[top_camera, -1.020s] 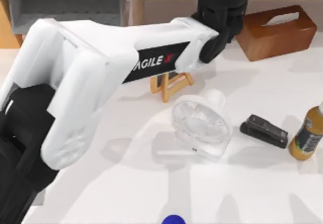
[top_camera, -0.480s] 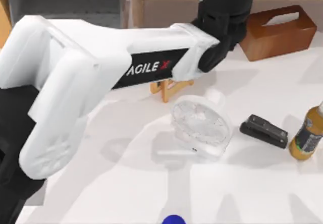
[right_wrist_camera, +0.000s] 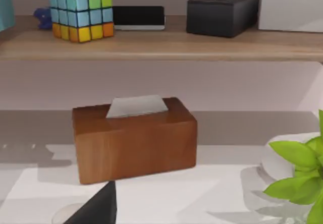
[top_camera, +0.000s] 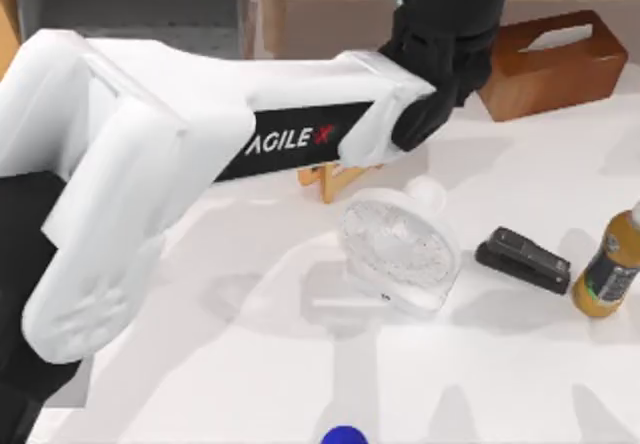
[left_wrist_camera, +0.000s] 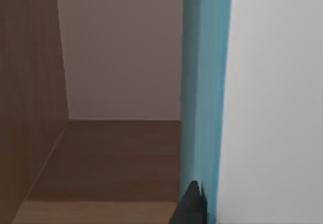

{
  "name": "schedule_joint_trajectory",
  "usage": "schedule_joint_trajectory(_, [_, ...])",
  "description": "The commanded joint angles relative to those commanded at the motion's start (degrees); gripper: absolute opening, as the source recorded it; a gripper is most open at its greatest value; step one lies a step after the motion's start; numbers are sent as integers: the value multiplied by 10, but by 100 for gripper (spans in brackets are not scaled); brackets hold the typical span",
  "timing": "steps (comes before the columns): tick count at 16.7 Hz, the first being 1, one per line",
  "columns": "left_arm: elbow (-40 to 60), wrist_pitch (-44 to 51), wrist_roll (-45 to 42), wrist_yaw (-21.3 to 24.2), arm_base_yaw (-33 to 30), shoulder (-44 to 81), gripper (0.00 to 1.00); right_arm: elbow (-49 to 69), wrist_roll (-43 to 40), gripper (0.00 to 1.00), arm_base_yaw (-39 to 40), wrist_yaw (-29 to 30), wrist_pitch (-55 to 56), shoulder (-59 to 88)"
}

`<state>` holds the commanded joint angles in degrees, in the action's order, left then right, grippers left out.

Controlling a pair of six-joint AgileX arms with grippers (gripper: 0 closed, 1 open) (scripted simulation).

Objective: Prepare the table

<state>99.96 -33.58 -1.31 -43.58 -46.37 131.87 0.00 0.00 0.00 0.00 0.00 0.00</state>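
Observation:
The white table (top_camera: 250, 364) carries a small wooden stand (top_camera: 338, 177), a clear round fan-like object (top_camera: 398, 249), a black stapler (top_camera: 522, 260) and an amber bottle (top_camera: 608, 269). My left arm stretches across it from the lower left to the shelf unit at the back. Its gripper (top_camera: 440, 14) is inside a wooden compartment. There it is shut on an upright teal-edged book (left_wrist_camera: 204, 93), with one dark fingertip (left_wrist_camera: 191, 204) against the teal edge. A dark part of my right gripper (right_wrist_camera: 98, 209) hangs low over the table (right_wrist_camera: 202, 193), facing a brown wooden tissue box (right_wrist_camera: 133, 141).
The tissue box (top_camera: 550, 64) stands at the back right of the table. The shelf above it holds a colour cube (right_wrist_camera: 81, 14), a flat black device (right_wrist_camera: 139, 17), a black box (right_wrist_camera: 222, 13) and a white box (right_wrist_camera: 292, 9). A green plant (right_wrist_camera: 298, 178) is at the right. A blue object (top_camera: 345, 434) sits at the front edge.
My left arm has lifted and swung slightly toward the shelf, its gripper reaching a little deeper. The objects on the table have not moved.

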Motion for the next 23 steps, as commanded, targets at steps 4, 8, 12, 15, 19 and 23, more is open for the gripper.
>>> schedule_joint_trajectory(4, [-42,-19,-33,42,-13,-35,0,0,0,100,0,0,0,0])
schedule_joint_trajectory(8, [-125,-42,-107,120,-43,-94,0,0,0,100,0,0,0,0])
schedule_joint_trajectory(12, [-228,-76,-207,202,-71,-180,0,0,0,100,0,0,0,0])
schedule_joint_trajectory(15, [-341,-96,-294,253,-69,-258,0,0,0,100,0,0,0,0])
schedule_joint_trajectory(19, [-502,-102,-441,294,-6,-369,0,0,0,100,0,0,0,0])
schedule_joint_trajectory(23, [-612,-80,-621,301,114,-417,0,0,0,100,0,0,0,0])
